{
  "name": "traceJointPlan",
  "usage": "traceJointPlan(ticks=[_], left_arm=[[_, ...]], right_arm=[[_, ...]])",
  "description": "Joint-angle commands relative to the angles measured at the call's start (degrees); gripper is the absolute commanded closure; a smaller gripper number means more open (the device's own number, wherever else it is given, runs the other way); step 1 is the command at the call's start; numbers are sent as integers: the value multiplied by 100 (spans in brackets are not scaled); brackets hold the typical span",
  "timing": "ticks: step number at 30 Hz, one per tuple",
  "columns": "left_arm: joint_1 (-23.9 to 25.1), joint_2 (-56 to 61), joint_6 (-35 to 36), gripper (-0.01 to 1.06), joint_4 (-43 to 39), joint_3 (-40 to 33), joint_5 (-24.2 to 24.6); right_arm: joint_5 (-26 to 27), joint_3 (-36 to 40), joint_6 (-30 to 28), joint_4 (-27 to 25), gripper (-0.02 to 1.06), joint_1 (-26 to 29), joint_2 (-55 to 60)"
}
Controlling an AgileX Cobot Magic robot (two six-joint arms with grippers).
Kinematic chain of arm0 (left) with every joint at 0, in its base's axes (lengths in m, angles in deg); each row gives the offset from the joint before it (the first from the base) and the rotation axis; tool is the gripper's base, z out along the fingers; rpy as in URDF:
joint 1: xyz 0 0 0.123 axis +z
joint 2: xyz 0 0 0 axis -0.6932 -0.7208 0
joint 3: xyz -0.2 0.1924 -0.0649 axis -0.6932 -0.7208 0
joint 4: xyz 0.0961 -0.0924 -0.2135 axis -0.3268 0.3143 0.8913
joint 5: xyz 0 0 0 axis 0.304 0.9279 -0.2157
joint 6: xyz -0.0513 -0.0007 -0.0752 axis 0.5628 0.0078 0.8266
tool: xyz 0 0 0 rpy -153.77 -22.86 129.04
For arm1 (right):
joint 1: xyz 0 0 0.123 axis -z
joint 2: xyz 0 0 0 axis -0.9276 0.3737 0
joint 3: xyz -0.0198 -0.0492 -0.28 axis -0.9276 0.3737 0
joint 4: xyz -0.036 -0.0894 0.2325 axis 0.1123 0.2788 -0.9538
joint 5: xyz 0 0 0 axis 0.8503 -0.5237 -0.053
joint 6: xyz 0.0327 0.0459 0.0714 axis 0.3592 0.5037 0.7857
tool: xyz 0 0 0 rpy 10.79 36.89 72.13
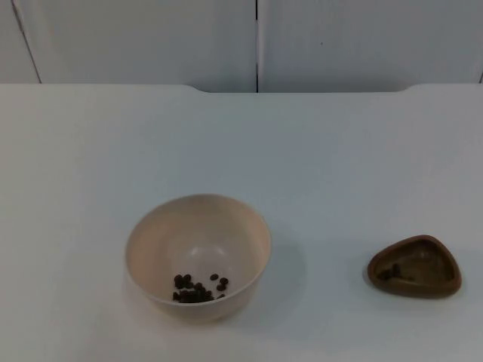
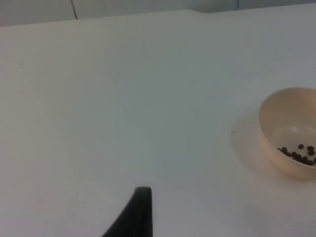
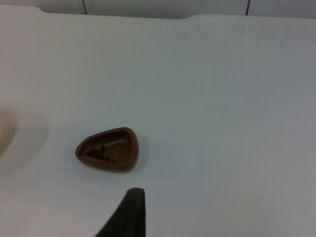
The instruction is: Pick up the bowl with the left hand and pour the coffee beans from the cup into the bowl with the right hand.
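A cream bowl [image 1: 198, 255] stands upright on the white table, front left of centre in the top view. A small heap of dark coffee beans [image 1: 198, 289] lies at its bottom. At the front right sits the brown teardrop-shaped cup [image 1: 416, 266], upright, with a few beans left inside. In the left wrist view my left gripper [image 2: 137, 215] hangs over bare table, well apart from the bowl [image 2: 291, 131] and its beans [image 2: 298, 154]. In the right wrist view my right gripper [image 3: 128, 215] hovers a short way from the cup [image 3: 108, 149] without touching it.
The grey partition wall [image 1: 256, 38] closes off the table's far edge. Wide bare table [image 1: 241, 143] stretches behind the bowl and the cup, and between them.
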Motion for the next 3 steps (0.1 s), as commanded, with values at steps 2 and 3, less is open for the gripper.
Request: traceJointPlan(ticks=[2, 3], left_arm=[[262, 22, 2, 0, 49, -24, -10], [305, 22, 2, 0, 49, -24, -10]], right_arm=[[25, 19, 23, 7, -1, 47, -19], [25, 19, 23, 7, -1, 47, -19]])
